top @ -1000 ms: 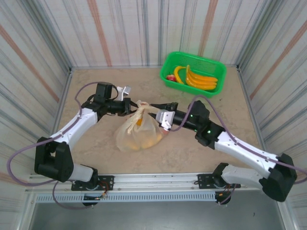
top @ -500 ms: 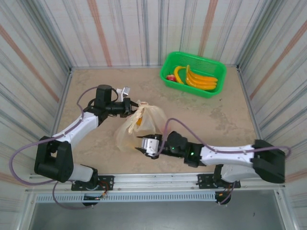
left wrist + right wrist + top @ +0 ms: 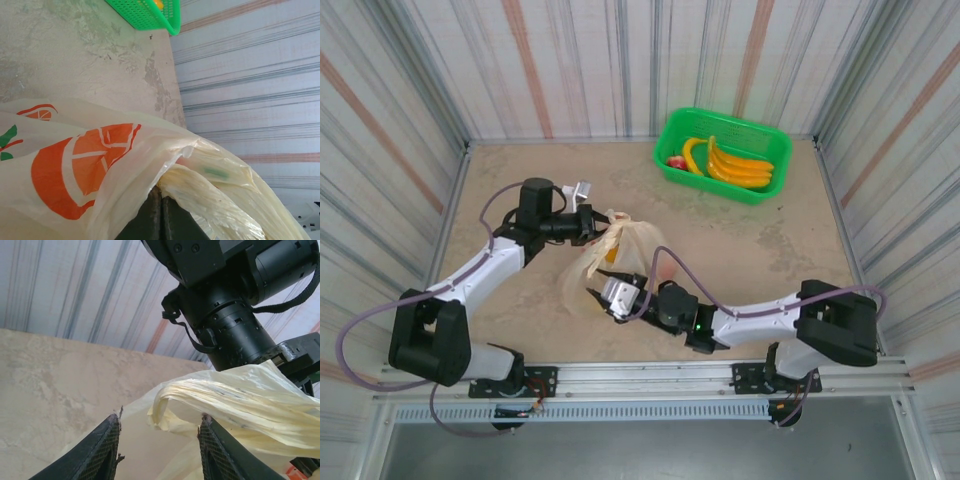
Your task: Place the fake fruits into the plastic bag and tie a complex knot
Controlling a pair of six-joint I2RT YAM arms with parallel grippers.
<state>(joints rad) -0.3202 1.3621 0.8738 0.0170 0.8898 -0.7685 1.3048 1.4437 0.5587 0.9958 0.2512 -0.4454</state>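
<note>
The plastic bag (image 3: 620, 262) sits at table centre, its neck clamped by the left gripper (image 3: 591, 226) at 11 o'clock, while the right gripper (image 3: 160, 424), spread empty at 6 o'clock, should seize the handle strip (image 3: 240, 405) squarely.

Cream-yellow plastic bag (image 3: 635, 250) with orange-slice prints; green basket (image 3: 760, 133) holding yellow bananas (image 3: 740, 168).

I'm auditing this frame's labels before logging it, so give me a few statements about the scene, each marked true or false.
1. The green basket holds yellow bananas. True.
2. The right end effector is open. True.
3. The plastic bag sits inside the basket. False: the plastic bag rests on the table, apart from the basket.
4. The left end effector is far from the bag. False: the left end effector is at the bag's bunched top.
</note>
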